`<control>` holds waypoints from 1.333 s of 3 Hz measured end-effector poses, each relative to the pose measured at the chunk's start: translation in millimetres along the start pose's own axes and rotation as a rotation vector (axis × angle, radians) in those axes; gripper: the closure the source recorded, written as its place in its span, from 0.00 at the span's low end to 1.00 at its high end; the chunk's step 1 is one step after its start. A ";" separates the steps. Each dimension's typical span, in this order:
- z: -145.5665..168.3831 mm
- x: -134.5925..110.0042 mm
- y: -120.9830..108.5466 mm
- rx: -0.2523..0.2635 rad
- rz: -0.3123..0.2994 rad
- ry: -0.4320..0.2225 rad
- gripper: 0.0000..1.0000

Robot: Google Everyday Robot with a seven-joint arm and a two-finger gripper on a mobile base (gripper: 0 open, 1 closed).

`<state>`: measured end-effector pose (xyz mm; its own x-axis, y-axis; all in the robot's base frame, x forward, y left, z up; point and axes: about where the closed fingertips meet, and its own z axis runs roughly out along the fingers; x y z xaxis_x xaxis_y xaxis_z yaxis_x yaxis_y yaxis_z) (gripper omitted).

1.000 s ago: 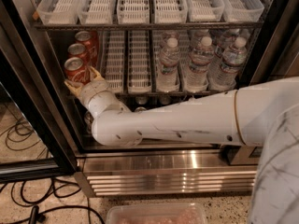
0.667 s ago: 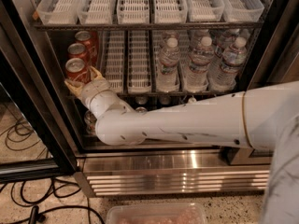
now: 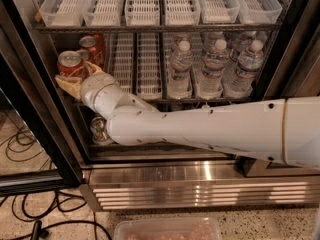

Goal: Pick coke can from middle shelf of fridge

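Observation:
The fridge (image 3: 165, 184) stands open, with a ribbed steel base. On the middle shelf (image 3: 150, 91) three red coke cans stand in the left lane. The front coke can (image 3: 70, 65) sits between the cream fingers (image 3: 66, 86) of my gripper (image 3: 80, 76). One finger is at its lower left and the other at its right side, closed against it. A second coke can (image 3: 93, 45) stands just behind. My white arm reaches in from the right across the shelf's front.
Several water bottles (image 3: 215, 66) fill the shelf's right side. Clear-white bins (image 3: 145, 6) line the tier above. A silver-green can (image 3: 98, 129) stands on the lower tier beneath my wrist. The black door frame (image 3: 35, 119) is close on the left. Cables (image 3: 30, 219) and a plastic tub (image 3: 167, 230) lie on the floor.
My gripper and the front coke can have shifted slightly left and up. The arm now lies more across the shelf front.

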<state>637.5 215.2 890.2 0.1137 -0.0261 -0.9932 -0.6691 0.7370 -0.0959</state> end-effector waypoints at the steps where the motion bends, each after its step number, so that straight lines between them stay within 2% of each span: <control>1: -9.1 -6.9 2.3 -0.049 -0.003 0.045 1.00; 3: -84.8 5.8 0.8 -0.108 0.010 0.272 1.00; 4: -103.0 1.7 3.8 -0.161 -0.007 0.326 1.00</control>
<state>559.5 148.4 881.3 -0.1045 -0.2637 -0.9589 -0.7789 0.6212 -0.0859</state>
